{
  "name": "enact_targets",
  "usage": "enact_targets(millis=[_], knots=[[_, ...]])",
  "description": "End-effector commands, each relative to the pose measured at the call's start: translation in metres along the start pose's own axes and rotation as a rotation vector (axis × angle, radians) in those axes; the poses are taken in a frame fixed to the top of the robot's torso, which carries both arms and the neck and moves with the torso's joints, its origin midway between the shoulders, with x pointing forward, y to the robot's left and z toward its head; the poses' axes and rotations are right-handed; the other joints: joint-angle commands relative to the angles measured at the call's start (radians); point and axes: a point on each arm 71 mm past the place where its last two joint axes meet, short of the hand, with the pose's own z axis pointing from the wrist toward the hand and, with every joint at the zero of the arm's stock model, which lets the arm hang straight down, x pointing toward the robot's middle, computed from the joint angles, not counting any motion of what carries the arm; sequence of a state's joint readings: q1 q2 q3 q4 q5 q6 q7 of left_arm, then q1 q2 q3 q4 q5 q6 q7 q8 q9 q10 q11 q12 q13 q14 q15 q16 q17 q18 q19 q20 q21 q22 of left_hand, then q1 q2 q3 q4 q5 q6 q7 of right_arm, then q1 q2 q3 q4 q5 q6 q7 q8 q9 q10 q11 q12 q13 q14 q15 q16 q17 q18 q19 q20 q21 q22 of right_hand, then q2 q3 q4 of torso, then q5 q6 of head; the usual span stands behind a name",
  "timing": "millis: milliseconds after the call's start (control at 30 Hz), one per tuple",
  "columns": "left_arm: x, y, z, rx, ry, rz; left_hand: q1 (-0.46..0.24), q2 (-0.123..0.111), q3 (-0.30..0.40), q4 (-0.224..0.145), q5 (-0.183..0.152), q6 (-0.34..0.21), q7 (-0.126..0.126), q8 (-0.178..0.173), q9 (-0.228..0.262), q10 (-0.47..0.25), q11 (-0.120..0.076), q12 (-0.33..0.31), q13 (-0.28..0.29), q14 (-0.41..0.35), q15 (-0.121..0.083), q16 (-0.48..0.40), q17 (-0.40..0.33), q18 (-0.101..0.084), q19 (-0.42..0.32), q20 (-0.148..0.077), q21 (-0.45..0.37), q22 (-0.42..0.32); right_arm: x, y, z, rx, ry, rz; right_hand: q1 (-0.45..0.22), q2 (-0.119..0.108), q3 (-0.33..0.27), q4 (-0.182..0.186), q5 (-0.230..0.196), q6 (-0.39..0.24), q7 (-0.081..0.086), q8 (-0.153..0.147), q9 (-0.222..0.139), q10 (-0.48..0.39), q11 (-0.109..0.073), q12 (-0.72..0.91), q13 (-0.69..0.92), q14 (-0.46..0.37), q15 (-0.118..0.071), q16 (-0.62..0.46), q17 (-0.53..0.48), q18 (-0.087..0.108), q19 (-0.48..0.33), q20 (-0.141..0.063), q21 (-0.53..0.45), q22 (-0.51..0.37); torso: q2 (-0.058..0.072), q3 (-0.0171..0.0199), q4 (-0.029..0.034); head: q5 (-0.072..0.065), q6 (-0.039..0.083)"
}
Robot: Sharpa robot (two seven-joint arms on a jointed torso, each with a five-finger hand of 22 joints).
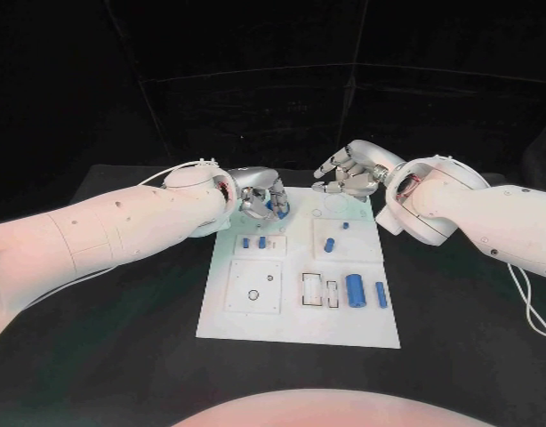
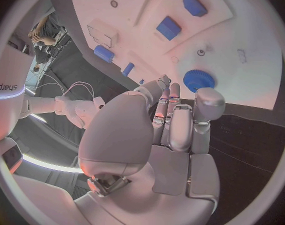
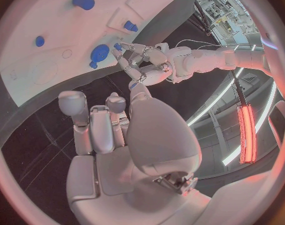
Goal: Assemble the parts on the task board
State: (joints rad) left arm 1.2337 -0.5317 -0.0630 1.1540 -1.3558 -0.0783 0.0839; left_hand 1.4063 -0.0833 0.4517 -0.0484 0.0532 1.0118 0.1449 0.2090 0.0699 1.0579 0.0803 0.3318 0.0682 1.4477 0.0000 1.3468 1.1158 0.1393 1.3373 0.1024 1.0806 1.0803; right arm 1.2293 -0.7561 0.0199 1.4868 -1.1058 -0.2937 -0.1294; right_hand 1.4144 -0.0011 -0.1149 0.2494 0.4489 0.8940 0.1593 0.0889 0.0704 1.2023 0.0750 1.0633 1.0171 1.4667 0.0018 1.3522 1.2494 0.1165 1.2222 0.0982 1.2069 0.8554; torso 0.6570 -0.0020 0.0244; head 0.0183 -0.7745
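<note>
The white task board point(image 1: 301, 322) lies in the middle of the black table. A round blue toothed part point(image 2: 199, 80) sits at the board's far left corner; it also shows as the blue disc point(image 3: 99, 51) and as a blue spot point(image 1: 277, 211). My left hand point(image 1: 260, 196) hovers over that corner, its fingertips point(image 2: 165, 83) just beside the disc, with a small blue part held. My right hand point(image 1: 350, 172) hangs above the board's far right edge with its fingers point(image 3: 92, 122) loosely bent and nothing in them. In the right wrist view my left hand point(image 3: 145, 67) reaches towards the disc.
Several small blue parts stand or lie on the board: two short pegs point(image 1: 254, 241), a slanted piece point(image 1: 330, 245), a thick cylinder point(image 1: 355, 291) and a thin bar point(image 1: 381, 294). A square recess plate point(image 1: 256, 286) is at the near left. Black table surrounds the board.
</note>
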Motion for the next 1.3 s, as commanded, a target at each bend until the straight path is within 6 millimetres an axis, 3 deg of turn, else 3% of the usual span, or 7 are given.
enact_targets(millis=[33,300,600,1300], knots=[[-0.002,0.005,-0.004,-0.020,0.006,-0.041,-0.012,0.000,0.006,0.001,0.000,0.007,0.002,-0.004,-0.001,0.007,0.002,-0.007,0.000,0.006,0.000,0.006,-0.001,-0.021,0.009,-0.001,0.006,0.003,-0.001,0.001,0.000,-0.004,-0.004,0.001,0.009,-0.001,0.002,0.006,0.004,-0.005,0.004,0.002,-0.001,-0.006,-0.002,-0.005,0.000,0.034,-0.008,-0.006,0.000,0.017,-0.007,0.002,-0.003,0.000,0.000,0.0002,0.0011,0.003,0.000],[-0.003,0.024,-0.016,-0.077,0.045,-0.049,-0.017,-0.006,0.008,-0.001,0.000,0.011,0.001,-0.005,-0.001,0.012,0.002,-0.009,0.000,0.005,0.000,0.005,-0.005,-0.021,0.010,-0.001,0.009,0.006,-0.002,0.000,0.000,-0.003,-0.004,0.001,0.009,-0.001,0.002,0.006,0.004,-0.005,0.004,0.002,-0.001,-0.006,-0.002,-0.005,0.000,0.034,-0.008,-0.006,0.000,0.017,-0.007,0.002,-0.003,0.000,0.002,-0.0008,-0.0015,0.007,-0.001],[0.003,0.032,-0.016,-0.113,0.094,-0.035,-0.020,-0.010,0.008,-0.002,0.000,0.013,0.000,-0.006,-0.001,0.014,0.001,-0.010,0.000,0.005,0.000,0.004,-0.008,-0.021,0.009,0.000,0.007,0.005,-0.001,0.001,0.000,-0.006,-0.003,0.001,0.011,0.001,0.004,0.008,0.005,-0.004,0.004,0.004,0.000,-0.005,-0.002,-0.002,0.002,0.034,-0.008,-0.006,0.000,0.017,-0.007,0.002,-0.003,-0.001,0.002,-0.0003,-0.0041,0.010,-0.002],[0.008,0.035,-0.015,-0.135,0.131,-0.029,-0.020,-0.010,0.011,-0.005,0.000,0.018,-0.001,-0.006,0.000,0.020,0.000,-0.011,0.001,0.003,0.000,0.003,-0.011,-0.021,0.008,0.000,0.010,0.008,-0.001,0.001,0.000,-0.007,-0.002,0.001,0.011,0.001,0.004,0.008,0.005,-0.004,0.004,0.004,0.000,-0.005,-0.002,-0.002,0.002,0.034,-0.008,-0.006,0.000,0.017,-0.007,0.002,-0.003,-0.001,0.001,0.0007,-0.0028,0.010,-0.005]])
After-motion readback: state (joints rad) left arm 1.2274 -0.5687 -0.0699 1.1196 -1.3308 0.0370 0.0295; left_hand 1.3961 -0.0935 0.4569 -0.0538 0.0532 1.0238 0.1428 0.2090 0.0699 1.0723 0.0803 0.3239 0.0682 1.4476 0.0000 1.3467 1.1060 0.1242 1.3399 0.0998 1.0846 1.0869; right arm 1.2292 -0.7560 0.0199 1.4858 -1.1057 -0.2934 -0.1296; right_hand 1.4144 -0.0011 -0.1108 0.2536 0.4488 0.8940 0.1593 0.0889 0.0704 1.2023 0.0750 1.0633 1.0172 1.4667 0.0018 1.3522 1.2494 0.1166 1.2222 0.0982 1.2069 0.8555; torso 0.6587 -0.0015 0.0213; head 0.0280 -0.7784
